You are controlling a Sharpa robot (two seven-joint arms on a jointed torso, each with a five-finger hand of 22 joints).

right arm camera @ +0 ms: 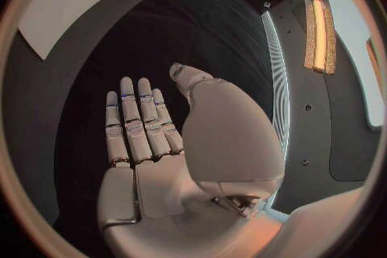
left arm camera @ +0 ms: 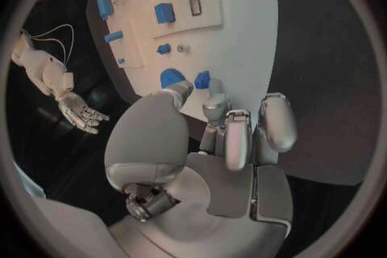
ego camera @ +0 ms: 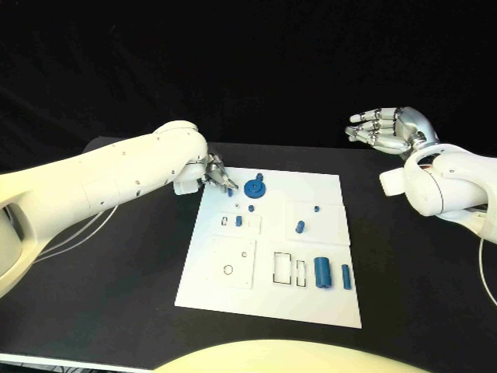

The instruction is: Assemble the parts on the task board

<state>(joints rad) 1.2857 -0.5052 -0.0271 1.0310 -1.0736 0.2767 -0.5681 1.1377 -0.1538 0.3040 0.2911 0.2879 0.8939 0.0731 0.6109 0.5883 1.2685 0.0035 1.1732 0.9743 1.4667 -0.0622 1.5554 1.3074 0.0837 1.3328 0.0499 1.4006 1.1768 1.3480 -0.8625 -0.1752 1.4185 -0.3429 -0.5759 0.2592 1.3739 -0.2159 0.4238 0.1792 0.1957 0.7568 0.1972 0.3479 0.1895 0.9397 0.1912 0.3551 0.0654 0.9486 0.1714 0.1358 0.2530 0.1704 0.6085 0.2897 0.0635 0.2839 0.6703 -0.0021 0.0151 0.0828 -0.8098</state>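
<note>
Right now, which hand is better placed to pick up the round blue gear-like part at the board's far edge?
Left: the left hand hovers beside the round blue part on the white task board. The right hand is raised off the board.

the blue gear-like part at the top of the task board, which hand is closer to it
Left. The left hand hovers right beside the blue gear-like part, at the task board corner. The right hand is raised off past the board's far side, open.

Left arm: enters from the left edge, reaching inward and forward. Left hand (ego camera: 215, 174): held low, fingers (left arm camera: 236, 138) curled and pointing downward, nothing visible in its grasp. Right arm: enters from the right edge, forearm raised. Right hand (ego camera: 390, 129): lifted high, palm open, fingers (right arm camera: 137, 119) straight, empty.
</note>
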